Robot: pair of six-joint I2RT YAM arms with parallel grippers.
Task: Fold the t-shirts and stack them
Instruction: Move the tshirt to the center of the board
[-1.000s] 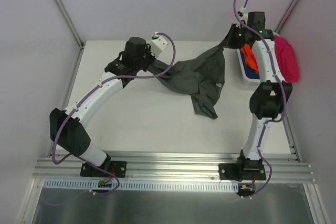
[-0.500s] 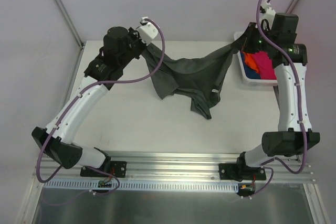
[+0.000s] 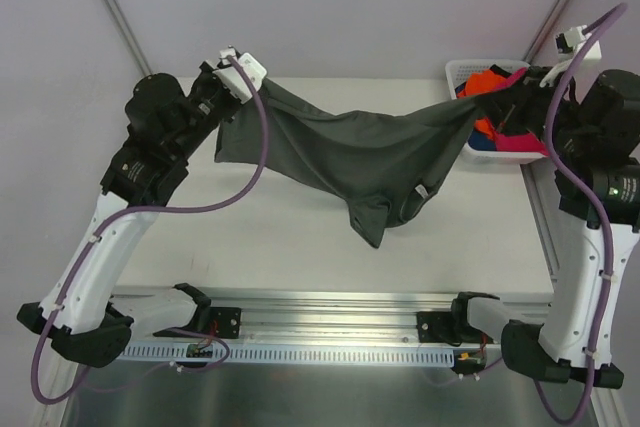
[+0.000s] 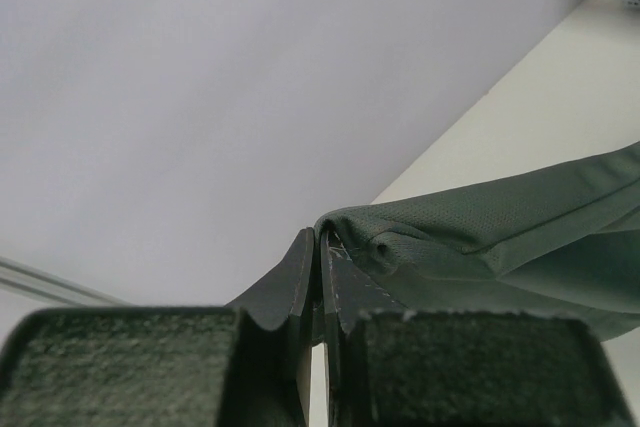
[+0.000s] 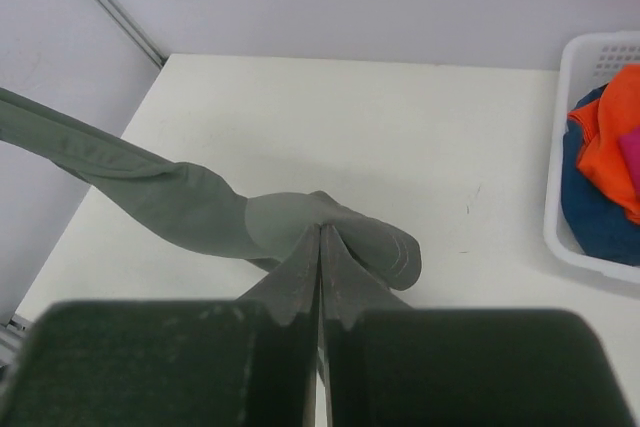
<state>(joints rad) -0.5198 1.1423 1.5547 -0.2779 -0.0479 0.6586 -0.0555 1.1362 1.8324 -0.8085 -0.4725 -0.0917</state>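
Editor: Pale walls [image 3: 350, 7] on three sides and a white desk [image 3: 250, 237] below. Where is the shirt in this one?

Photographer: Strung between the two arms, above the far half of the desk. The dark grey-green t-shirt [image 3: 350, 152] hangs like a hammock, high at both ends and sagging in the middle. A bunched fold drops lowest, right of centre. Whether that fold touches the desk I cannot tell from above.

Editor: And the grips?

Photographer: The left tool [image 4: 318, 247] is raised at the far left, its jaws pressed together on a hemmed edge of the cloth. Its wrist camera shows the fabric pinched flat between the fingers. The right tool [image 5: 320, 242] is raised at the far right, jaws likewise closed, with a rolled wad of the same shirt clamped between them.

Editor: What sits near the right tool?

Photographer: A white lattice basket [image 3: 460, 72] at the far right corner of the desk. Inside lie an orange t-shirt [image 5: 605, 137], a magenta t-shirt [image 3: 520, 139] and a blue t-shirt [image 5: 590, 212], heaped together, the orange over the blue. Seen from the top camera, the stretched shirt's right end overlaps the basket's left wall.
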